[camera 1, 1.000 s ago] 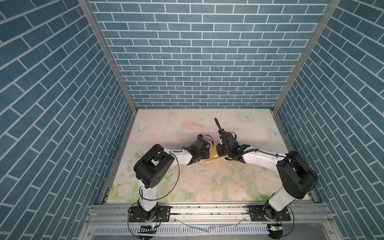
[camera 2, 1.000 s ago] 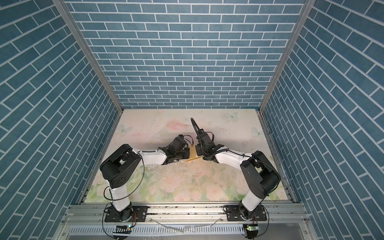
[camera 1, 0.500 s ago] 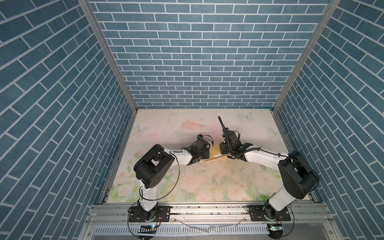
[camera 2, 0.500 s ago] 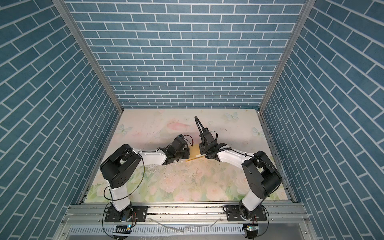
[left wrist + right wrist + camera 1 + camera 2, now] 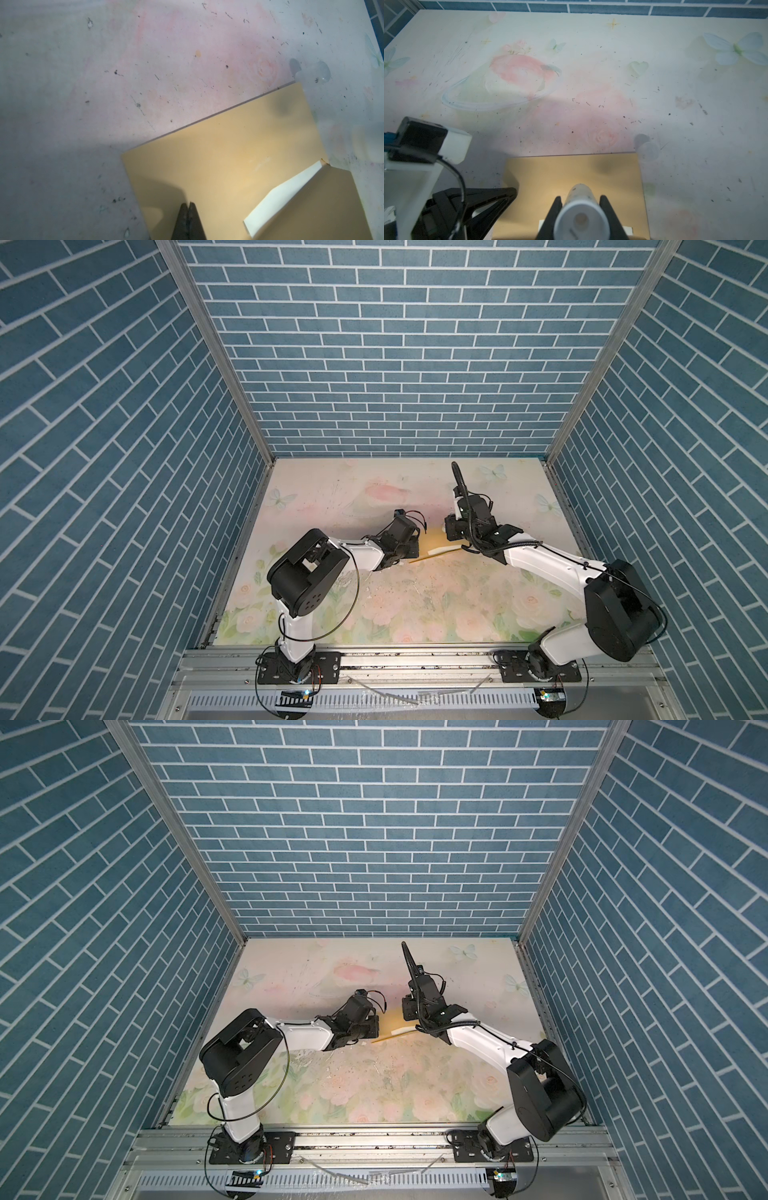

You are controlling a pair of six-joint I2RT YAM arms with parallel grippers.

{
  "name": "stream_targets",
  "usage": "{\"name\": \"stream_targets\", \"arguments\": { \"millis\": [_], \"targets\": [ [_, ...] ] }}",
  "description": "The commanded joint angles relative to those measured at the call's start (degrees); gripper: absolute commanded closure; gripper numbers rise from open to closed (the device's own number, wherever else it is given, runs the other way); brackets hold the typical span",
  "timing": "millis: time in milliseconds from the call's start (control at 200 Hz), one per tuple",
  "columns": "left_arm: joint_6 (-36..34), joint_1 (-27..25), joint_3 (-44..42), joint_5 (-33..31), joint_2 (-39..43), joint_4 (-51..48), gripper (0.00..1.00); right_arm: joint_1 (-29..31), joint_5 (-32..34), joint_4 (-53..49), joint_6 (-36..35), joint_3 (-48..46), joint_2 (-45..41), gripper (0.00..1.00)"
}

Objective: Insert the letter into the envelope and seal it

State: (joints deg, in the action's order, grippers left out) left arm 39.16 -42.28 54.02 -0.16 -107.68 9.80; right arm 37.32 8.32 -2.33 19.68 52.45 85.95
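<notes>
Mustard paper, both top views: the envelope [image 5: 434,536] lies on the flowered table [image 5: 374,614] between my two arms, body flat, its open flap [image 5: 432,556] pointing toward the arm bases. The arms cover most of it.

Pale strip, a top view: a whitish band [image 5: 400,1031] shows at the envelope's mouth. I take it for the paler back of the letter sticking out, though from up here it is too small to be sure.

Left wrist view, fingers: my left fingers [image 5: 189,216] are pressed together with nothing between them, their tips resting on or just over the envelope's yellow face [image 5: 218,158] near one edge.

Left wrist view, letter: a white folded strip [image 5: 282,197] sits at the fold between body and flap, partly tucked in and skewed across the mouth.

Right wrist view, fingers: my right fingers [image 5: 581,205] are clamped around a white cylindrical stick [image 5: 580,216], which points down at the envelope [image 5: 571,176].

Right wrist view, neighbour: my left arm's camera block [image 5: 431,143] and black finger frame stand just beside the envelope's edge.

Stage, as I judge it: letter mostly in, sealing not yet done, flap open.

Risk, smearing: if the stick touches the body instead of the flap, the seal goes in the wrong place.

Risk, sliding: my left tips pin only one edge; a sideways push from the stick could pivot the envelope.

Risk, jamming: the skewed strip may catch under the flap and stop it closing flat.
</notes>
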Motion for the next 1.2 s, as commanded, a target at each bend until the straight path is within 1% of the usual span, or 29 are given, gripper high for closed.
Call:
{"name": "stream_targets", "arguments": {
  "millis": [0,315,655,800,1020,1195],
  "targets": [
    [-0.84,0.97,-2.94,-3.44,-2.88,-9.54,1.0,1.19,-2.53,0.18,0.63,2.56,3.47,1.0],
    [-0.66,0.97,-3.04,-3.0,-2.98,-8.85,1.0,4.53,-2.21,-0.19,0.18,6.52,9.36,1.0],
    [-0.6,0.97,-3.13,-2.91,-2.98,-8.6,1.0,5.13,-1.74,0.32,-0.58,7.42,11.96,1.0],
    [-0.51,0.97,-3.3,-2.81,-3.21,-8.4,1.0,5.17,-0.6,0.18,-1.22,6.97,12.54,1.0],
    [-0.48,0.97,-3.31,-2.91,-3.28,-8.68,1.0,4.96,3.47,-2.55,-3.19,6.88,12.33,1.0],
    [-0.49,0.97,-3.53,-3.17,-3.41,-8.78,1.0,3.97,5.52,-3.82,-3.35,6.2,11.62,1.0]
  ]
}}
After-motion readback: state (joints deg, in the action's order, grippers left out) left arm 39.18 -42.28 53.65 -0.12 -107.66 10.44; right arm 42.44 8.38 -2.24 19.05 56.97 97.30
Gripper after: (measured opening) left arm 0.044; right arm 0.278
